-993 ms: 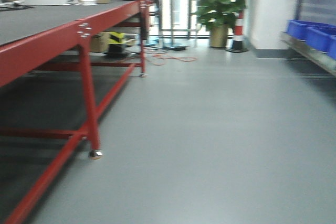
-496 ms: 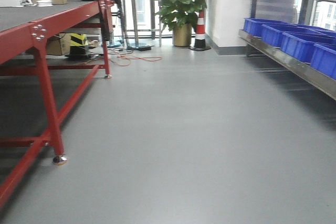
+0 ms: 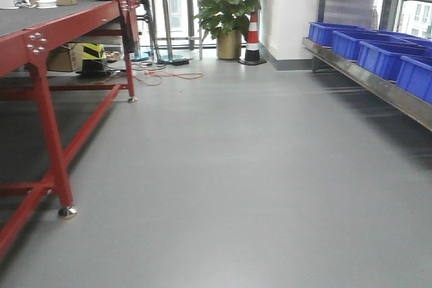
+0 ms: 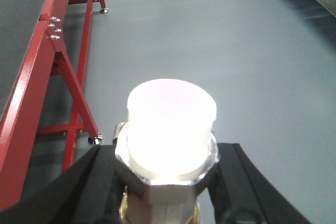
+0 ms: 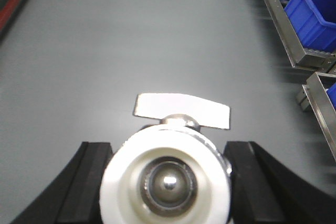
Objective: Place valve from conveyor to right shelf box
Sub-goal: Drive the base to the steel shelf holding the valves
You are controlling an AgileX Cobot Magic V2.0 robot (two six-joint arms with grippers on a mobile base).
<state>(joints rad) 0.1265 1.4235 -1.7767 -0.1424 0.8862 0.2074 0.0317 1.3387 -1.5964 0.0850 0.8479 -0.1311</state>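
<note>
Since transit toward the shelf [image 3: 378, 80] is judged to be the step in hand, the valve [image 4: 170, 124] is clamped by its ribbed body in the closed left pincer [image 4: 168, 187], with its long axis set across the fingers and its white end turned up toward the camera. A second valve [image 5: 165, 179] is gripped likewise in the right pincer [image 5: 167, 184], bore facing the camera and lever [image 5: 182, 110] uppermost. The conveyor [image 3: 40, 17] is left behind at the left, and the blue boxes [image 3: 381, 57] are seen ahead on the right.

Both seemingly clamped: left valve [image 4: 171, 135], right valve [image 5: 165, 179].
</note>
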